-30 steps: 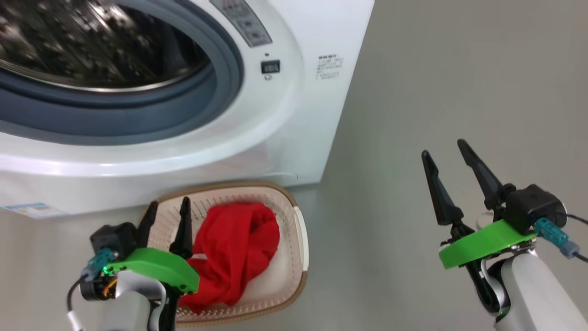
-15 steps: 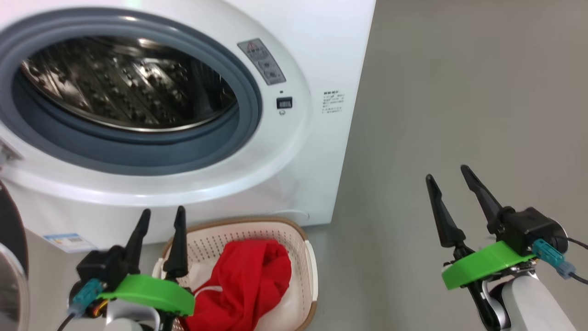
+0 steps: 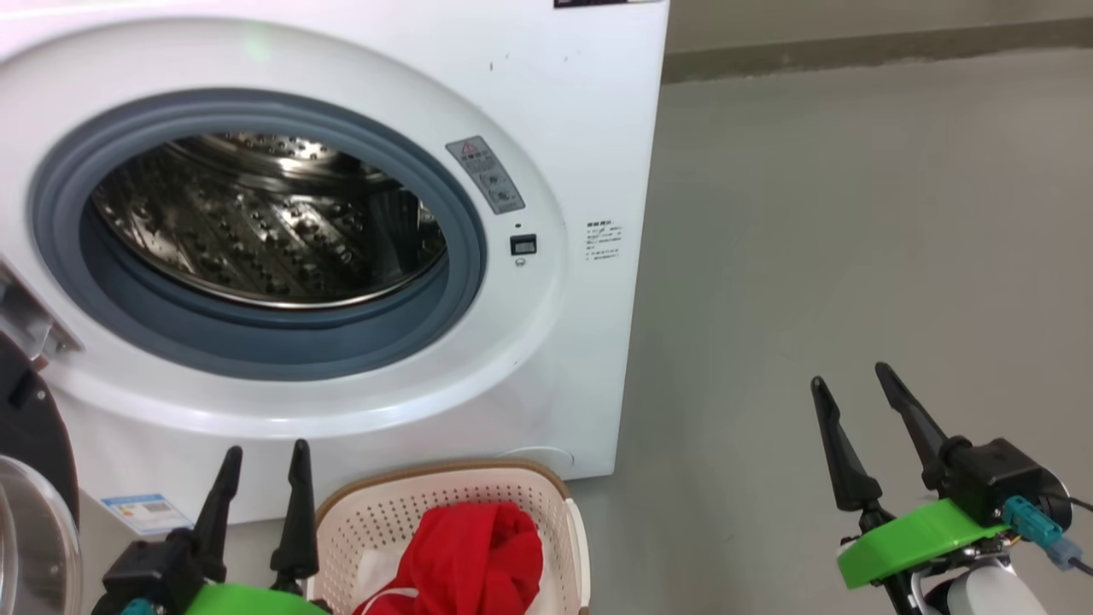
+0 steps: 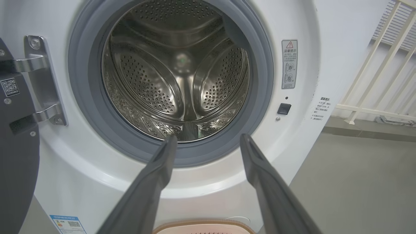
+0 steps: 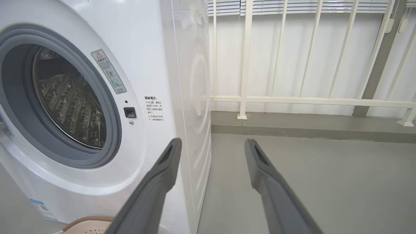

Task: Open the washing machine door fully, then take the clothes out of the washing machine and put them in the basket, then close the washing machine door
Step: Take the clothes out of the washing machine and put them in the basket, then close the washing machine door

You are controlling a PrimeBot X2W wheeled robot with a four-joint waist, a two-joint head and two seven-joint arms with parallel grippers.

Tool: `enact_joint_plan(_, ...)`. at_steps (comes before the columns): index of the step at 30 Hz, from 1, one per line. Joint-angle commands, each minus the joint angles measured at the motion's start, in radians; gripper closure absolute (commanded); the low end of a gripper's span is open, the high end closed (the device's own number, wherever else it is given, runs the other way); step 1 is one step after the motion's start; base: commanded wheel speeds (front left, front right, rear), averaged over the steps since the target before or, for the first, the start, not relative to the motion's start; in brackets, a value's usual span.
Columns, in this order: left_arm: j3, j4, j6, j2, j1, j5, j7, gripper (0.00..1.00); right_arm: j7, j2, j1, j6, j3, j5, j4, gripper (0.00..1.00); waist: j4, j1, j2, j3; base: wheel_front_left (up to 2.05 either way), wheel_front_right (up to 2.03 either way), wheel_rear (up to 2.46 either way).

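- You see the grey floor (image 3: 854, 213) running out on the right side of the machine.
- The washing machine (image 3: 581, 128) stands at the left, white, with its round opening turned towards you. Inside the grey rubber ring (image 3: 256, 359), the steel drum (image 3: 256, 239) shows its perforated wall.
- The washing machine door (image 3: 30, 427) stands open at the far left edge and hangs on its metal hinge (image 4: 39, 81).
- The basket (image 3: 512, 500) sits on the floor just in front of the machine, below the opening.
- The clothes (image 3: 478, 555) lie inside the basket; they are red, with a thin white string.
- Your left gripper (image 3: 265, 448) hovers just beside the basket on its left, fingers spread wide, holding nothing.
- Your right gripper (image 3: 850, 376) hangs over the floor, well apart from the machine. It is also spread wide and empty.
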Motion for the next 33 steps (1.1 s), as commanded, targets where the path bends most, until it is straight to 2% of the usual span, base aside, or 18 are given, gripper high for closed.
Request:
enact_joint_plan(1,0.037,-0.04,0.001,0.018,0.001,0.015,-0.012,0.0,-0.006,-0.001,-0.003,0.005,0.019,-0.014,-0.029,0.0,-0.008,0.0,0.0,-0.017,0.0,0.0,0.0)
enact_joint_plan(7,0.036,-0.078,-0.017,0.022,0.047,0.014,-0.012,0.0,-0.006,0.001,0.03,0.005,0.009,-0.018,-0.044,0.0,-0.013,0.0,0.0,-0.035,0.0,0.0,0.0)
enact_joint_plan(23,0.038,-0.104,-0.006,0.025,0.062,0.038,-0.012,0.0,-0.006,0.003,0.046,0.005,0.011,-0.023,-0.05,0.0,-0.017,0.0,0.0,-0.036,-0.03,0.03,0.0)
enact_joint_plan(33,0.02,-0.114,0.002,0.028,0.063,0.052,-0.012,0.0,-0.006,0.001,0.043,0.005,0.012,-0.024,-0.048,0.0,-0.013,0.0,0.0,-0.033,-1.04,1.04,0.0)
